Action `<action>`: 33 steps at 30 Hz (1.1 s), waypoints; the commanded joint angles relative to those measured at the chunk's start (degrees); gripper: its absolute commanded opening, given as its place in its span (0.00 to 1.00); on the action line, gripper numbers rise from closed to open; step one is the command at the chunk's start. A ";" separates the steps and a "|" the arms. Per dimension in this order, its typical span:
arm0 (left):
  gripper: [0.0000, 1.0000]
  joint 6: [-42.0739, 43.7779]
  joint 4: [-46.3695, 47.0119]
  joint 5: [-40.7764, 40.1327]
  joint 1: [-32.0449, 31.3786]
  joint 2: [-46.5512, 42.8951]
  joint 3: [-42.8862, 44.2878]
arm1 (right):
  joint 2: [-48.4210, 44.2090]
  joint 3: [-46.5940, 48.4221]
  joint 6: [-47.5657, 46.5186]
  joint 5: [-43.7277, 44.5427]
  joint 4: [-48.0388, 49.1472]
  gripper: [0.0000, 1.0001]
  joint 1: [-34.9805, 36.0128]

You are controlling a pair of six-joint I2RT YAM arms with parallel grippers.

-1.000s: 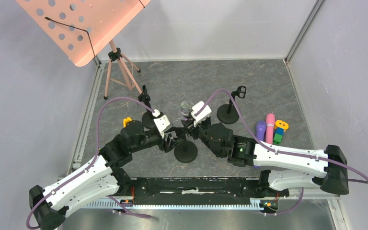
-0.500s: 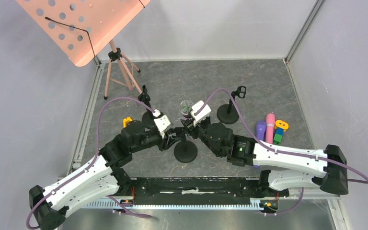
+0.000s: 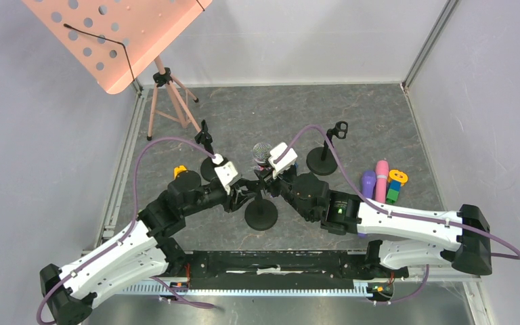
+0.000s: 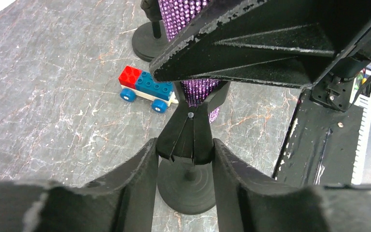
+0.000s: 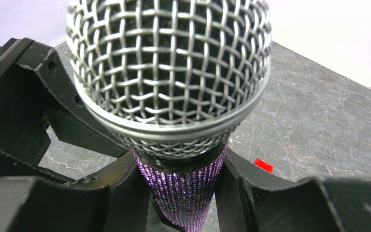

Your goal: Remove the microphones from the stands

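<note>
Glittery purple microphone gripped by right pincer, left pincer clamped on black stand

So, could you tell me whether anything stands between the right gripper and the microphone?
Nothing visible does: the right gripper's fingers sit against the microphone's purple body, just under its mesh head. The left gripper grips the stand clip below.
</note>
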 commanded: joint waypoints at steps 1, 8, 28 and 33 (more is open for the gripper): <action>0.41 0.26 0.56 1.48 -0.09 0.83 2.94 | 1.11 0.77 1.10 -2.00 -0.36 0.43 -0.07; 0.24 0.79 -2.61 -0.35 -0.09 0.06 2.95 | 0.19 0.55 0.19 2.05 -0.89 0.44 -0.24; 0.56 -0.64 -1.78 1.47 -0.09 0.29 2.78 | -0.75 0.61 1.33 -0.30 -0.23 0.43 -1.83; 0.37 -0.42 -2.01 1.71 -0.09 0.54 3.30 | -0.48 0.98 1.38 -0.74 -0.38 0.43 -1.82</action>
